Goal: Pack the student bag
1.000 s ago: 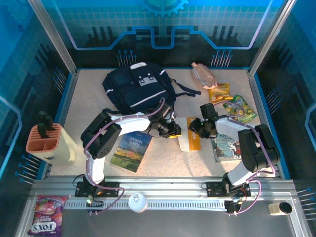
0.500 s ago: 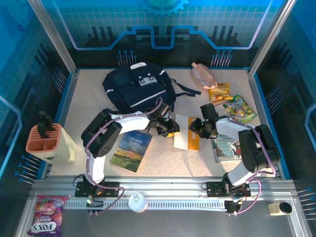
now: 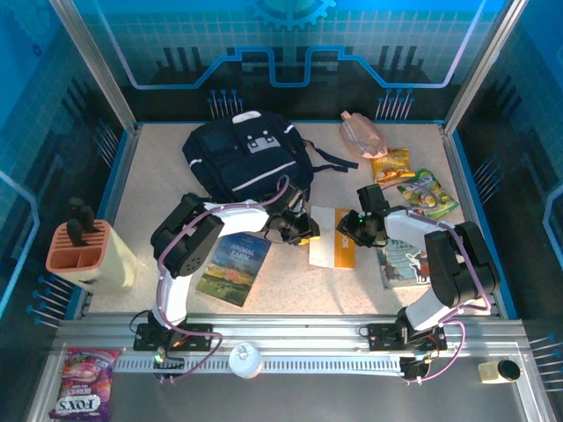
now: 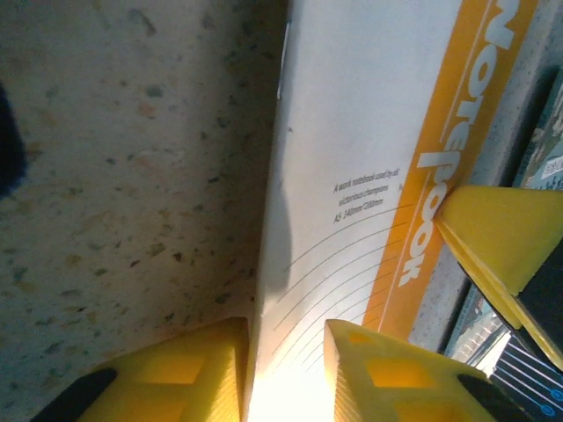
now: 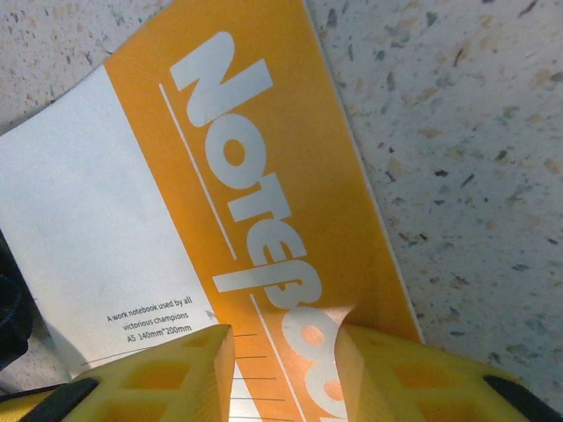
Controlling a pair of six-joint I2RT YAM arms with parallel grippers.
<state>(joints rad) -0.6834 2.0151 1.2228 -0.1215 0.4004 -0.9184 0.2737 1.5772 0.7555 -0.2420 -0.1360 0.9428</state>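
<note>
- Notebook (image 3: 325, 251), white with an orange band, sits between our two arms, and we reach for it from both sides.
- Our left fingers (image 3: 304, 233) are still apart around its white edge. In the left wrist view that edge runs straight into the narrow gap between the yellow tips.
- Our right fingers (image 3: 350, 230) grasp the orange side, where "Notebook" is printed. The cover curls up a little between them.
- We see the student bag (image 3: 246, 163) lying on the speckled surface (image 3: 158, 176) just beyond our left fingers, on the side away from the arm bases. It does not touch the notebook.
- A farm book (image 3: 233, 266) lies on the near side of our left fingers, beside the left arm.
- Another book (image 3: 403, 264) lies partly under our right arm, outward of the right fingers.
- Two snack packets (image 3: 413, 180) lie beyond our right fingers, further out.
</note>
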